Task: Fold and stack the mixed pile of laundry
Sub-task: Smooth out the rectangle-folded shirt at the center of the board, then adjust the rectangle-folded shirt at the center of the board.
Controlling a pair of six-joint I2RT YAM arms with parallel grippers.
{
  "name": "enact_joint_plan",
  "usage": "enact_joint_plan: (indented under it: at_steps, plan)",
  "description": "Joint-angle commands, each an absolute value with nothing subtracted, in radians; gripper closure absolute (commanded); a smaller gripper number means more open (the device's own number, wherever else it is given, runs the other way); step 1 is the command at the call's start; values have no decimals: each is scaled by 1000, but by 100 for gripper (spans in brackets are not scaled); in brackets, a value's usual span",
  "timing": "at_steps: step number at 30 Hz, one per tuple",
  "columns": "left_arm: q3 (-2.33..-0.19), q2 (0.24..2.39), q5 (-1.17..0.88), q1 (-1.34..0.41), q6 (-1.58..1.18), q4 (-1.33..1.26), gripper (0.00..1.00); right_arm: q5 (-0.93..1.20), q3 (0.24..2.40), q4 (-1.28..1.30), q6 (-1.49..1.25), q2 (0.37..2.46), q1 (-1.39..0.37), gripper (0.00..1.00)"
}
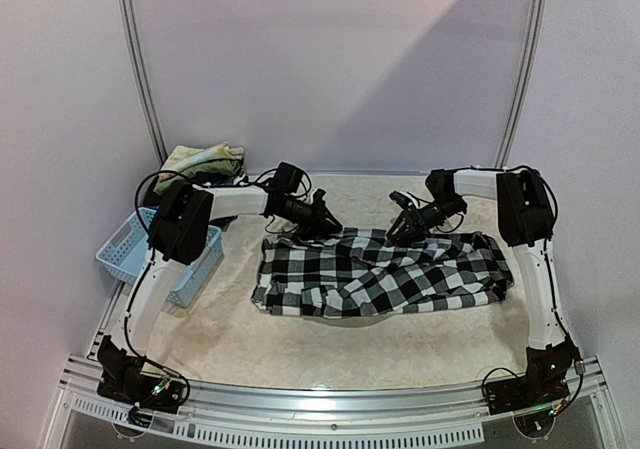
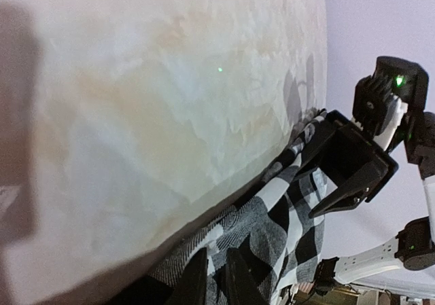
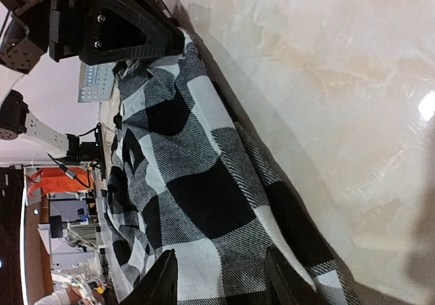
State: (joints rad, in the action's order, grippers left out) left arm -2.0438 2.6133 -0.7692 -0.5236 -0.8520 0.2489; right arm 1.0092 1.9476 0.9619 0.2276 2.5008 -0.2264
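The black-and-white checked shirt [image 1: 380, 274] lies spread across the middle of the table [image 1: 330, 354], longer from left to right than from near to far, with loose wrinkles through it and its right end bunched. Its far edge is raised a little off the tabletop, and both wrist views show a shadow under that edge.

The left gripper [image 1: 328, 224] sits at the far left part of that edge. In the left wrist view its two fingers [image 2: 197, 281] stand close together with a strip of checked cloth pinched between them, so this claw is closed on the shirt.

The right gripper [image 1: 402, 233] sits on the same far edge, to the right of the left one and near it, not touching. In its own wrist view the fingers [image 3: 163, 281] stand partly apart with the shirt lying beyond and below them, and it is not holding the cloth.

Both arms reach in from the sides, their elbows bent out towards the table's left and right edges.

A light blue perforated basket [image 1: 120, 254] stands at the left side of the table, partly behind the left arm. Just beyond its far end, at the far left corner, lies a pale yellow-green floral cloth [image 1: 205, 157], well apart from the shirt. Whether it rests inside the basket I cannot tell.
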Motion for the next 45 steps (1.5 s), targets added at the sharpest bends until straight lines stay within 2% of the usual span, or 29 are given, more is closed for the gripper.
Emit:
enact_joint_plan:
  at_steps: [1, 6, 11, 15, 20, 22, 25, 32, 41, 45]
  plan:
    - [-2009, 2619, -749, -499, -926, 152, 89, 978, 1934, 883, 104, 2556, -210, 56]
    - [-1972, 2561, -745, -502, -936, 100, 90, 1010, 1917, 904, 165, 2493, -210, 53]
    - [-1917, 2417, -693, -526, -864, 109, 89, 1006, 1867, 927, 259, 2314, -210, 48]
    - [-1853, 2300, -652, -580, -752, 228, 87, 972, 1759, 914, 317, 2143, -210, 44]
    - [-1681, 2128, -535, -665, -585, 470, 72, 904, 1615, 939, 398, 2010, -210, 43]
    - [-1622, 2078, -484, -692, -556, 580, 63, 886, 1555, 953, 442, 1962, -210, 43]
    - [-1539, 2018, -446, -716, -569, 691, 54, 876, 1469, 952, 479, 1913, -210, 42]
    - [-1288, 1887, -408, -743, -754, 624, 53, 852, 1397, 948, 512, 1843, -210, 41]
    - [-1201, 1923, -511, -752, -857, 444, 54, 861, 1398, 957, 527, 1840, -210, 40]
    - [-1218, 1935, -515, -753, -861, 413, 60, 861, 1397, 965, 535, 1843, -209, 40]
